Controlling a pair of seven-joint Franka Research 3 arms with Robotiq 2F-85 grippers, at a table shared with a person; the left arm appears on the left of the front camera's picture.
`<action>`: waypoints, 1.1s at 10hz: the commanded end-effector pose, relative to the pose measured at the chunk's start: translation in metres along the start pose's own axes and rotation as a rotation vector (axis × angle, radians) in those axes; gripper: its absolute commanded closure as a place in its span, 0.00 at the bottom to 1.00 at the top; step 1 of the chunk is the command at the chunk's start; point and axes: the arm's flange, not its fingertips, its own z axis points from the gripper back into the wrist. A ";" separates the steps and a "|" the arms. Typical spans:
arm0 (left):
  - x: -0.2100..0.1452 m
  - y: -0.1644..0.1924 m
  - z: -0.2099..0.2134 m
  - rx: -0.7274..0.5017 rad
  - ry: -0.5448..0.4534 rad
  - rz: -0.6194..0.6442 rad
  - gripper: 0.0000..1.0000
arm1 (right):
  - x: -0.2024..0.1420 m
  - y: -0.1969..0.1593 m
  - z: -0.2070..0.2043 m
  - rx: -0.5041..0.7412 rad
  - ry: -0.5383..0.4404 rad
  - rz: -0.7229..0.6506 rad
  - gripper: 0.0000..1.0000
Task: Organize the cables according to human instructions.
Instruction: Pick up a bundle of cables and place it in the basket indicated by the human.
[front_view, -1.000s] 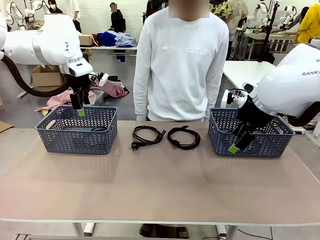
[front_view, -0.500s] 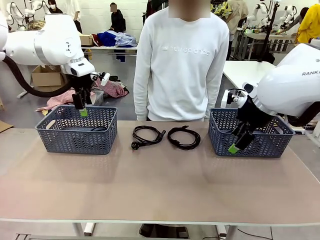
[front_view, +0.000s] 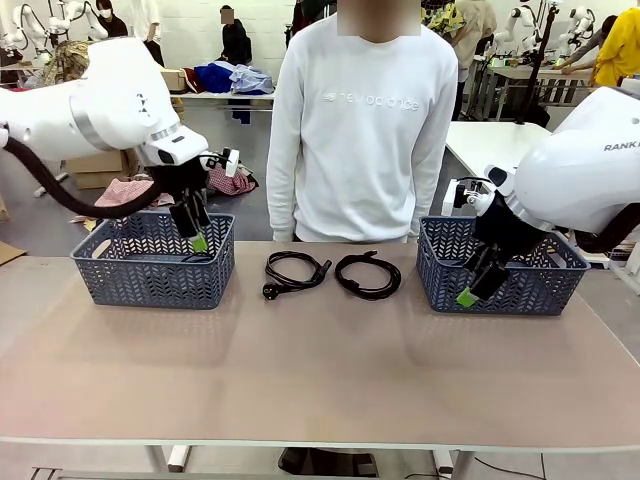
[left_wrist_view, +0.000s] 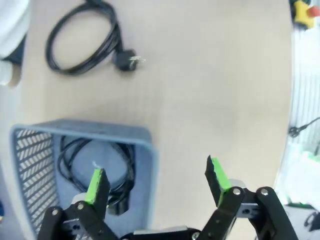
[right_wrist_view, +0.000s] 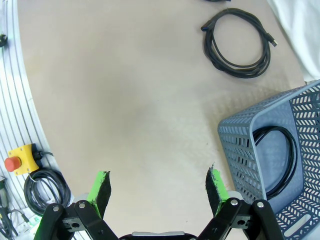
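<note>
Above the right end of the left basket (front_view: 150, 272), the left hand (front_view: 196, 236) is held with its fingers spread wide and nothing between them. In the left wrist view this hand (left_wrist_view: 156, 181) is seen straddling a wall of the basket (left_wrist_view: 144, 172): one green pad (left_wrist_view: 95, 184) is placed over the basket's inside and the other over the bare desk (left_wrist_view: 210, 90). One coiled cable (left_wrist_view: 75, 160) is found on the basket floor, directly under and just beside the inner pad, apart from it and ungripped. A second cable (left_wrist_view: 82, 42) is laid flat on the desk well ahead of the fingertips, its plug turned toward the open desk. At the near left corner of the right basket (front_view: 530, 290), the right hand (front_view: 472, 290) is tilted downward, likewise spread and empty. From the right wrist view that hand (right_wrist_view: 156, 186) is shown over bare desk, with the basket's corner (right_wrist_view: 240, 145) just outside one finger. A third cable (right_wrist_view: 285, 145) is coiled inside this basket, beyond that finger and untouched. A fourth cable (right_wrist_view: 239, 46) is spread on the desk well ahead of the hand. In the front view the two desk cables (front_view: 293, 270) (front_view: 368, 276) are seen side by side between the two hands, near the far edge, in front of the human (front_view: 365, 130), whose arms are kept down.
</note>
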 end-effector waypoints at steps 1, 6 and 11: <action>-0.002 -0.038 -0.008 0.020 -0.091 -0.020 0.00 | 0.000 0.001 -0.001 -0.006 0.003 -0.007 0.00; 0.005 -0.087 -0.024 -0.025 -0.125 -0.049 0.00 | 0.000 0.001 -0.001 -0.006 0.003 -0.007 0.00; 0.013 -0.086 -0.024 -0.028 -0.086 -0.038 0.00 | 0.000 0.001 -0.001 -0.006 0.003 -0.007 0.00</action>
